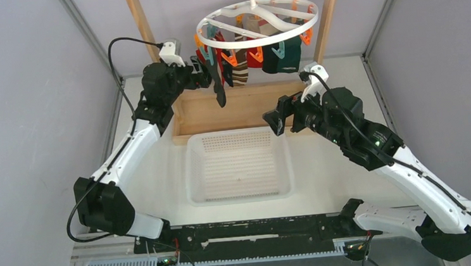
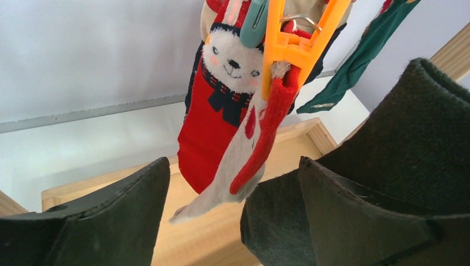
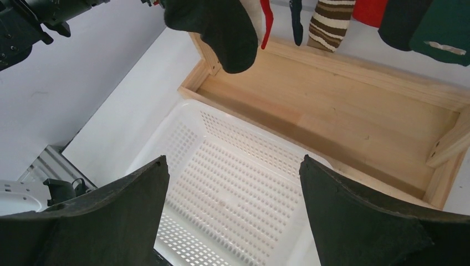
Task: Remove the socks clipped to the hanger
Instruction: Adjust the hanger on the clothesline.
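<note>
The work is only beginning: socks [image 1: 281, 59] are hanging clipped to the hanger [image 1: 257, 41] at the table's far edge, left gripper [image 2: 234, 160] and right gripper [image 3: 234, 158] both gaping empty.

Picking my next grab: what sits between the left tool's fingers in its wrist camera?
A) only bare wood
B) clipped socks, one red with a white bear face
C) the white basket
B: the left wrist view shows the red bear-face sock hanging between the open fingers of the left tool, next to a red-and-cream sock pinched in an orange clip.
</note>
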{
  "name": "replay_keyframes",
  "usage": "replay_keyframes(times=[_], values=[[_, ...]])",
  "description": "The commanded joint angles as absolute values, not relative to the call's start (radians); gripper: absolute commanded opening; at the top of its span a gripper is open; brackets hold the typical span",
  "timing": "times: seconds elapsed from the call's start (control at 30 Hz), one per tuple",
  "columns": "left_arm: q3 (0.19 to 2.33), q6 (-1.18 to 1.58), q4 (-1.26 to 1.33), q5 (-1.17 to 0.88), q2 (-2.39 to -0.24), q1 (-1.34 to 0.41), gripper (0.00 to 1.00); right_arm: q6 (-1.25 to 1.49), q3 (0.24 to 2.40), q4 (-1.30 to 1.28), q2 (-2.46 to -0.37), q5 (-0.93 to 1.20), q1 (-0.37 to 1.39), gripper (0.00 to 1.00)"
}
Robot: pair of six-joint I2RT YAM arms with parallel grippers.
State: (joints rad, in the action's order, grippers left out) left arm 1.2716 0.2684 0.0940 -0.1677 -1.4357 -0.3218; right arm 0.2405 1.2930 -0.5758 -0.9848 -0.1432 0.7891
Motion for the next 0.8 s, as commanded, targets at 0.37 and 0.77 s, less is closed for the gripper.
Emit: replay_keyframes(times=[0.37,0.77], values=[[1.284,0.274,0.165,-0.222,-1.424,-0.316,0.19,0.308,1.242,-0.535,-0.932,-0.011,0.675,0.93],[1.247,0.257,0.143,-0.196,-1.31,-0.332,0.08,0.32,1.243,-0.543,-0.91,0.02,0.591,0.93]])
